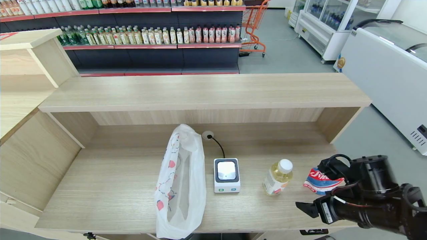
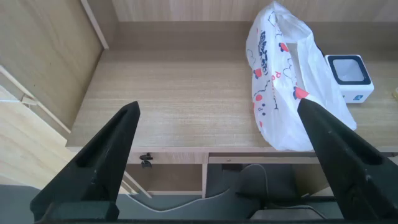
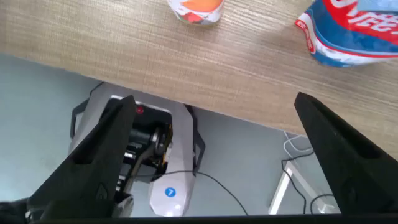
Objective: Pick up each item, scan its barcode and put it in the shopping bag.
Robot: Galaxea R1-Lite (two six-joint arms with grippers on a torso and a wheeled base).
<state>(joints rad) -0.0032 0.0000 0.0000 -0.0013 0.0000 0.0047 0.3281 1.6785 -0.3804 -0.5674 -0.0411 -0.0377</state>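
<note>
Both jaws are gaping wide and gripping nothing, the right arm (image 1: 367,196) at lower right is hiding part of the packet (image 1: 318,184) beside the bottle (image 1: 277,180), with scanner (image 1: 227,173) and bag (image 1: 180,186) sitting mid-frame on the counter (image 1: 116,186).

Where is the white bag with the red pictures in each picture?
Head view: the white plastic shopping bag with red prints lies on the light wooden counter, just left of the white box scanner.
Left wrist view: it lies beside that scanner, reaching the counter's front edge.
Right wrist view: this camera faces the counter's edge by the pale yellow bottle's base and blue packet.
Shared landmark: the counter top.
</note>
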